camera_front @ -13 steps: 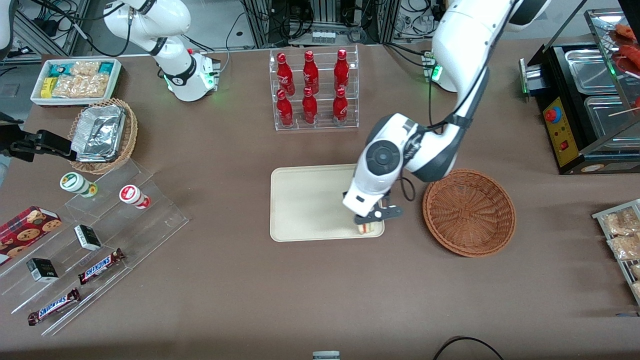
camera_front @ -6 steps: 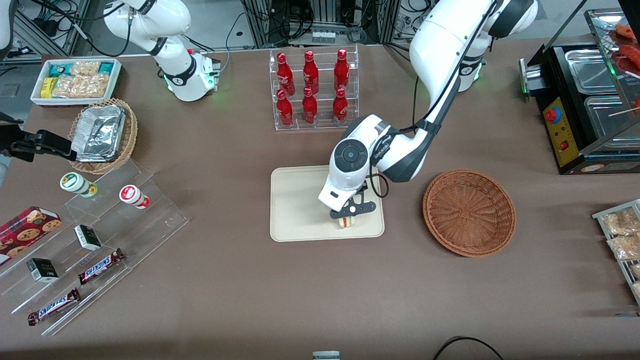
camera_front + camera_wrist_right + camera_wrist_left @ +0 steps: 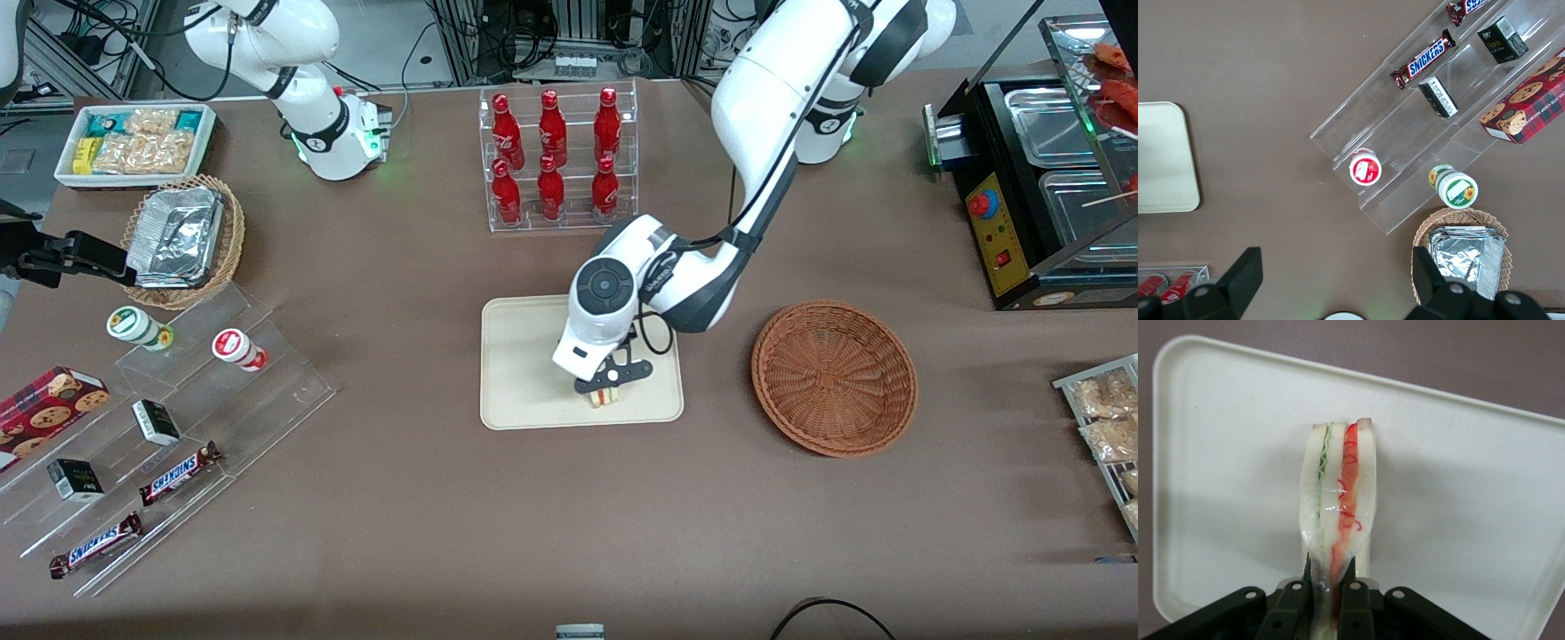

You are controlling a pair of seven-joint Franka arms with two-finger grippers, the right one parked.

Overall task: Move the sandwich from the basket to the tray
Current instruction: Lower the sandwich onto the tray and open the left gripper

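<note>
My left gripper (image 3: 607, 388) is shut on the sandwich (image 3: 605, 396), a pale bread wedge with red and green filling, and holds it over the cream tray (image 3: 524, 364), near the tray's edge nearest the front camera. In the left wrist view the black fingers (image 3: 1355, 597) pinch the wrapped sandwich (image 3: 1338, 493) at its narrow end, with the tray (image 3: 1471, 487) just under it. I cannot tell whether the sandwich touches the tray. The reddish-brown wicker basket (image 3: 834, 377) stands beside the tray toward the working arm's end, with nothing in it.
A clear rack of red bottles (image 3: 556, 160) stands farther from the front camera than the tray. Toward the parked arm's end are clear steps with snacks (image 3: 169, 418), a light wicker basket with foil trays (image 3: 182, 240) and a white snack box (image 3: 133, 142). A black food warmer (image 3: 1040, 178) stands at the working arm's end.
My left gripper has carried the sandwich from the tray's corner nearest the basket farther in over the tray, toward the parked arm's end. The grip has stayed shut.
</note>
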